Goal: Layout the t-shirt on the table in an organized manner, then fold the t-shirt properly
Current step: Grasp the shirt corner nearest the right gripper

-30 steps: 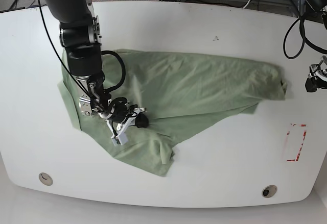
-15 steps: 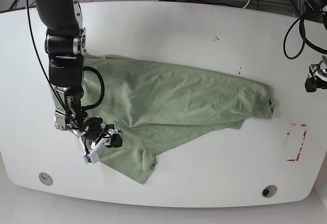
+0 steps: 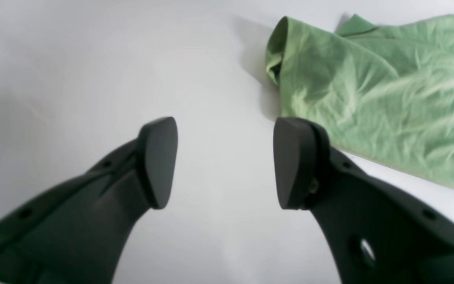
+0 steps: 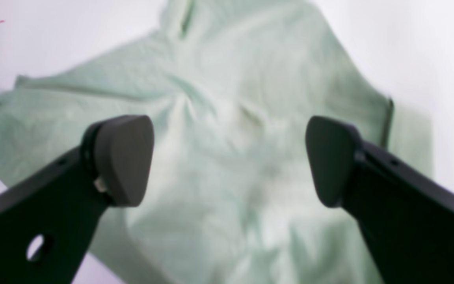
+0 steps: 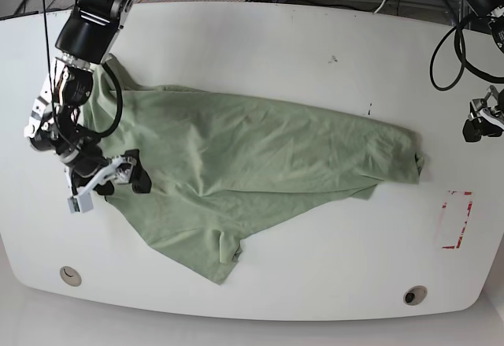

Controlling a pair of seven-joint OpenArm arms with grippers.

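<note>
While the t-shirt (image 5: 260,161) lies rumpled across the desk (image 5: 260,46) with both the right claw (image 5: 106,182) and left claw (image 3: 225,161) released, laying-out seems unfinished, so regripping an edge to spread it comes next.

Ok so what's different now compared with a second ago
The right gripper dragged the t-shirt toward the base view's left, then let go and backed off to the shirt's left edge; its fingers are now open and empty. The shirt lies flatter and further left. The left gripper stayed open over bare table, and the red marking is unchanged.
</note>
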